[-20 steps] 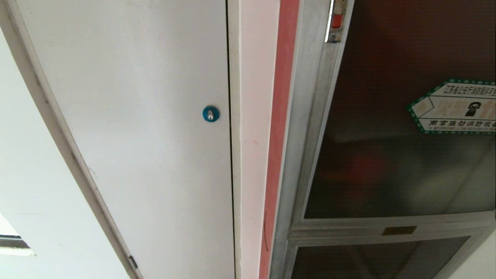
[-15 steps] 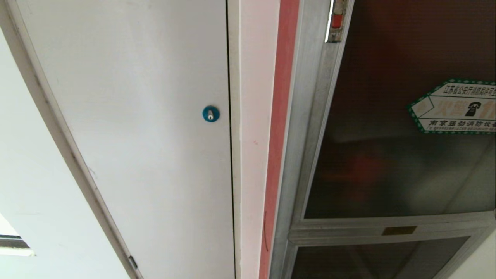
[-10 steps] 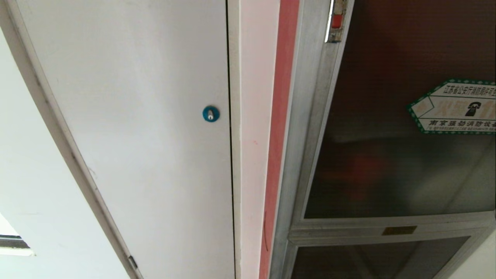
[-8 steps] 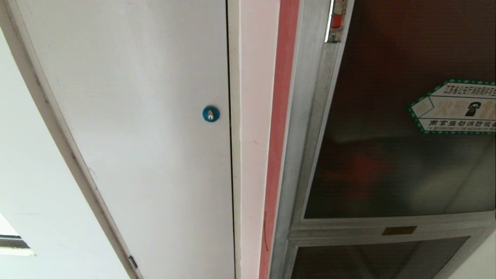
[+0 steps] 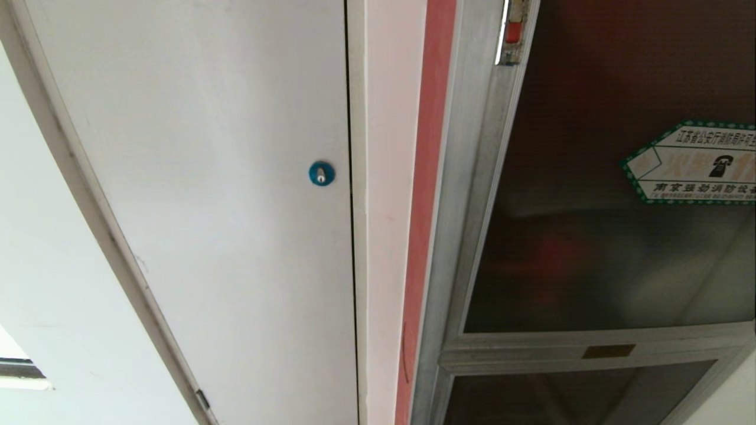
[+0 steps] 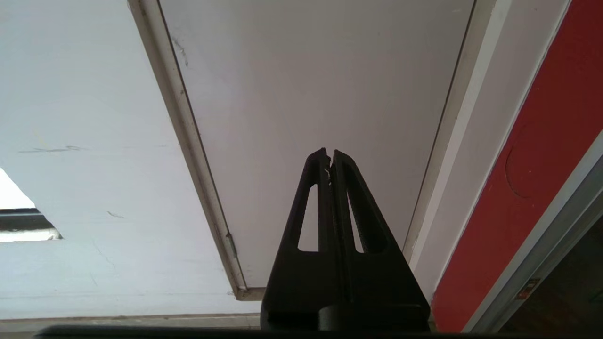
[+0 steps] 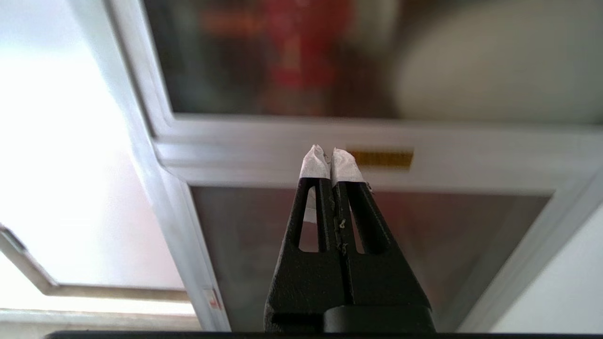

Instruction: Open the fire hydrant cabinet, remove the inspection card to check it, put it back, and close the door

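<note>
The fire hydrant cabinet (image 5: 466, 195) with its silver frame fills the right of the head view. Its door (image 5: 590, 248) of dark smoked glass is closed, with a green-edged white sticker (image 5: 691, 162) and a small red latch (image 5: 512, 32) at its upper left edge. The inspection card is hidden. Neither arm shows in the head view. My right gripper (image 7: 330, 153) is shut and empty, its white-taped tips pointing at the silver crossbar (image 7: 471, 157) below the door. My left gripper (image 6: 329, 153) is shut and empty, facing the white door (image 6: 320, 84).
A plain white door (image 5: 224, 195) with a blue round lock (image 5: 321, 173) stands left of the cabinet, then a white strip and a red band (image 5: 428, 177). Below the crossbar, with its small brass plate (image 5: 608, 351), sits a smaller dark panel (image 5: 567, 392).
</note>
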{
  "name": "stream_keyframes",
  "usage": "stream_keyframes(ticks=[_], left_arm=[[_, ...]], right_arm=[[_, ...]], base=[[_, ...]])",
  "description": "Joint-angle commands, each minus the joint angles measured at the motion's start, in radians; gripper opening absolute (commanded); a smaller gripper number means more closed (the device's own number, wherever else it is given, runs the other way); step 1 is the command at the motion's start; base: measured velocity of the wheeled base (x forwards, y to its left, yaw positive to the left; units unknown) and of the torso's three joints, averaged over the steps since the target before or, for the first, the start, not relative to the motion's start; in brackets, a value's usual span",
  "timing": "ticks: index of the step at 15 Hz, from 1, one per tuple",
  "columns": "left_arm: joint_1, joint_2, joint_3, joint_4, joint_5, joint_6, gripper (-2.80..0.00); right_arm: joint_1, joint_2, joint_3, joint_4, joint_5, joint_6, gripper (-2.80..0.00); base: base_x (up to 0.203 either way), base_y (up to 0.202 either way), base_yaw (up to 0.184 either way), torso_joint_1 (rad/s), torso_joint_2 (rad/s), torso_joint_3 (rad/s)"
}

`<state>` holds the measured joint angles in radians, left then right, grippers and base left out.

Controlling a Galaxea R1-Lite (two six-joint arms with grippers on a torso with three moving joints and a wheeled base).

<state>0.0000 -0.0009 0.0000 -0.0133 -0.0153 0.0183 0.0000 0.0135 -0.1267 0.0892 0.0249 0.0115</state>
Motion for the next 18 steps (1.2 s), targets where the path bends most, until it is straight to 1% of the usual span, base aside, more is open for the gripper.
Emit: stream_keyframes(ticks=[1, 3, 4, 8, 10, 11, 14, 18], left_arm=[[0.000, -0.001, 0.006, -0.001, 0.000, 0.000, -2.80], [0.000, -0.001, 0.006, -0.001, 0.000, 0.000, -2.80], [0.000, -0.001, 0.006, -0.001, 0.000, 0.000, -2.80], [0.000, -0.001, 0.006, -0.001, 0.000, 0.000, -2.80], [0.000, -0.001, 0.006, -0.001, 0.000, 0.000, -2.80], [0.000, -0.001, 0.006, -0.001, 0.000, 0.000, -2.80], [0.000, 0.000, 0.006, -0.001, 0.000, 0.000, -2.80], [0.000, -0.001, 0.006, -0.001, 0.000, 0.000, -2.80]], right_arm=[[0.000, 0.089, -0.112, 0.038, 0.034, 0.001, -2.80], [0.000, 0.191, -0.205, 0.045, 0.089, 0.001, -2.80], [0.000, 0.254, -0.262, 0.047, 0.135, 0.001, -2.80], [0.000, 0.569, -0.513, 0.049, 0.361, 0.001, -2.80], [0.003, 0.750, -0.637, 0.048, 0.458, 0.001, -2.80], [0.014, 0.837, -0.702, 0.048, 0.495, 0.002, -2.80], [0.087, 1.069, -0.930, 0.045, 0.551, 0.005, -2.80], [0.205, 1.303, -1.203, 0.044, 0.563, 0.005, -2.80]], base=[[0.000, 0.000, 0.000, 0.000, 0.00, 0.000], [0.000, 0.000, 0.000, 0.000, 0.00, 0.000], [0.000, 0.000, 0.000, 0.000, 0.00, 0.000], [0.000, 0.000, 0.000, 0.000, 0.00, 0.000], [0.000, 0.000, 0.000, 0.000, 0.00, 0.000], [0.000, 0.000, 0.000, 0.000, 0.00, 0.000], [0.000, 0.000, 0.000, 0.000, 0.00, 0.000], [0.000, 0.000, 0.000, 0.000, 0.00, 0.000]])
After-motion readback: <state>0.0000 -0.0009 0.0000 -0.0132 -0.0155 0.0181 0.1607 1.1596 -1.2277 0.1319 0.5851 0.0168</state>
